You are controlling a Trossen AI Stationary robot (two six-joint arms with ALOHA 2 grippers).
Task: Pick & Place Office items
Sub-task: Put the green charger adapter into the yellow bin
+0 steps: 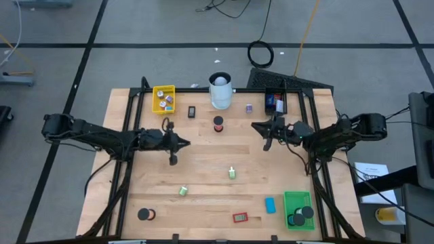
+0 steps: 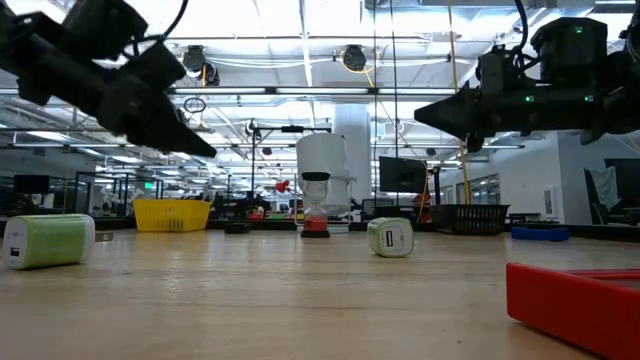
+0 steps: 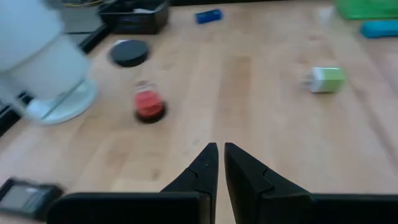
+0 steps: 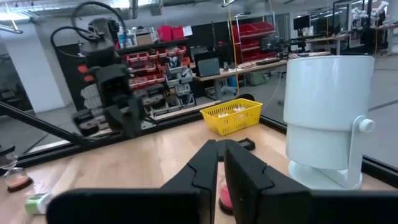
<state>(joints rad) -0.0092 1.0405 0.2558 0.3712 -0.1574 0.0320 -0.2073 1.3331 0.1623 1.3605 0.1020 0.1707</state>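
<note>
Seen from above: left end effector (image 1: 172, 150) closed and empty over the middle-left of the tabletop (image 1: 203, 169), right end effector (image 1: 267, 134) likewise closed on nothing, over the right-rear part, well apart from the other. Confirmed by both wrist views, fingers (image 3: 208, 163) pressed nearly together, fingers (image 4: 205, 160) the same. Office items scattered across the tabletop: red-and-black piece (image 1: 218, 124) just in front of the tall white cylinder (image 1: 220, 90), green-white block (image 1: 232, 173) near the middle, second green block (image 1: 182, 192) toward the front left, black disc (image 1: 144, 214) at the front-left corner, red clip (image 1: 240, 217) and blue block (image 1: 270, 205) along the front, beside the green tray (image 1: 297, 200) holding dark discs. Yellow tray (image 1: 164, 99) at the rear left with small pieces inside, too small to tell apart; black tray (image 1: 274, 102) at the rear right, contents hard to make out. In the low view, only arm tips hanging above the wood, red clip (image 2: 575, 300) cut off at the frame corner, green block (image 2: 48, 241) lying on its side, red piece (image 2: 315, 225) upright before the cylinder (image 2: 322, 160). Left wrist view blurred: cylinder top cut off, black disc (image 3: 129, 53) beyond the red piece (image 3: 149, 106). Red piece mostly hidden behind the fingers in the right wrist view; yellow tray (image 4: 235, 116) plain there.
</note>
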